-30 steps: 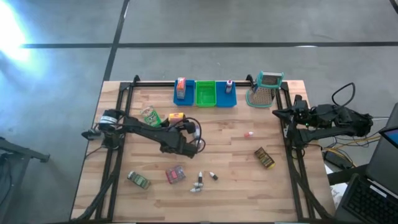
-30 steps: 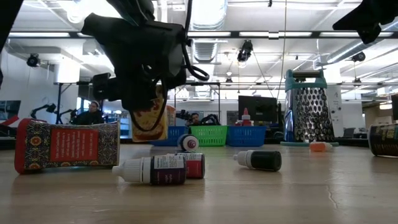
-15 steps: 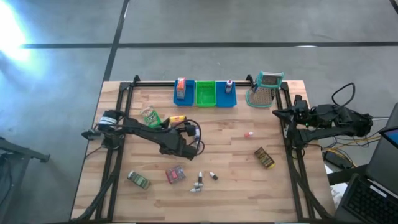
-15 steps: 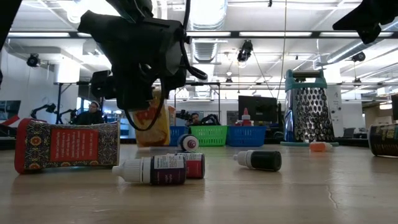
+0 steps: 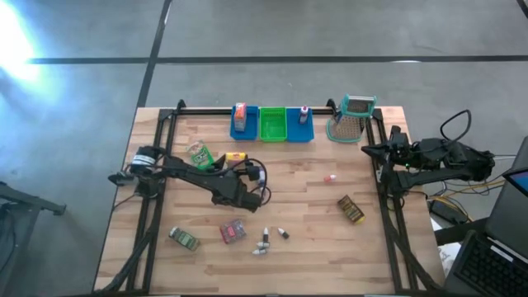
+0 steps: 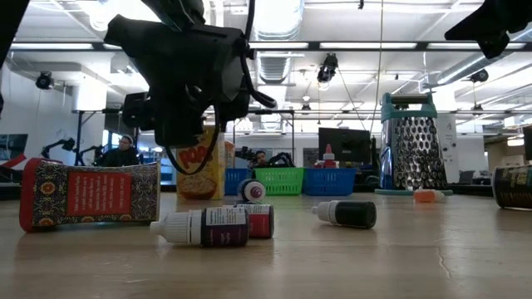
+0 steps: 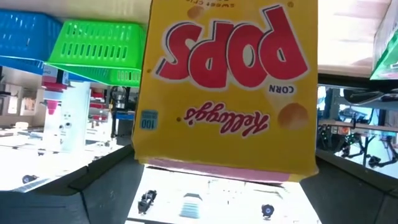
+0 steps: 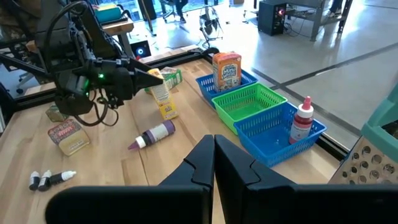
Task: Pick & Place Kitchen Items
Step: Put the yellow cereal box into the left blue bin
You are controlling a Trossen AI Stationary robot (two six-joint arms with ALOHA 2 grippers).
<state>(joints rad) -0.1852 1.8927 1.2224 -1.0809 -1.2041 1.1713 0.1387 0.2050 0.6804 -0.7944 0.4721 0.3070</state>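
Your table (image 5: 305,186) carries everything, with the blue and green bins (image 5: 272,124) lined along its far edge. Your left end effector (image 5: 235,169) hangs over the middle-left of the table with its fingers spread apart, one on either side of the yellow Corn Pops box (image 7: 227,87); you cannot tell whether they touch it. In the low view the box (image 6: 202,173) stands upright on the wood. Your right end effector (image 8: 214,165) waits at the right edge, fingers pressed together. Small bottles (image 6: 204,226) lie near the front.
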